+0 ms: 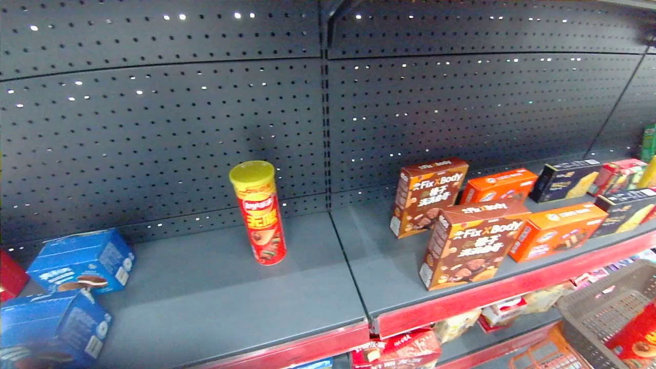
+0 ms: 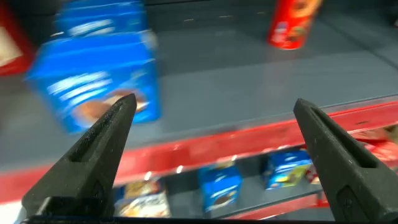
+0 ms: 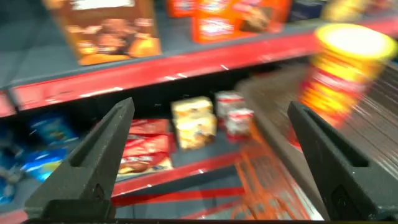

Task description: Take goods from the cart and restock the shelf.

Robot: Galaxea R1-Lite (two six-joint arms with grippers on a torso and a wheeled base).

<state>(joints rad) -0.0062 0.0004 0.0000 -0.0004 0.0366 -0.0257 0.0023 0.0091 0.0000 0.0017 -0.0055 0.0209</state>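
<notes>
A red chip can with a yellow lid stands upright on the grey shelf. The left wrist view shows its base. My left gripper hangs open in front of the shelf's red front edge, with nothing between its fingers. My right gripper is open too, out in front of the lower shelves. Off to its side, another yellow-lidded red can stands in the grey cart basket. The basket sits at the lower right and holds that red can.
Blue boxes stand at the shelf's left end. Brown boxes, orange boxes and dark boxes fill the right part. Snack packs line the lower shelves. An orange basket lies below the grey one.
</notes>
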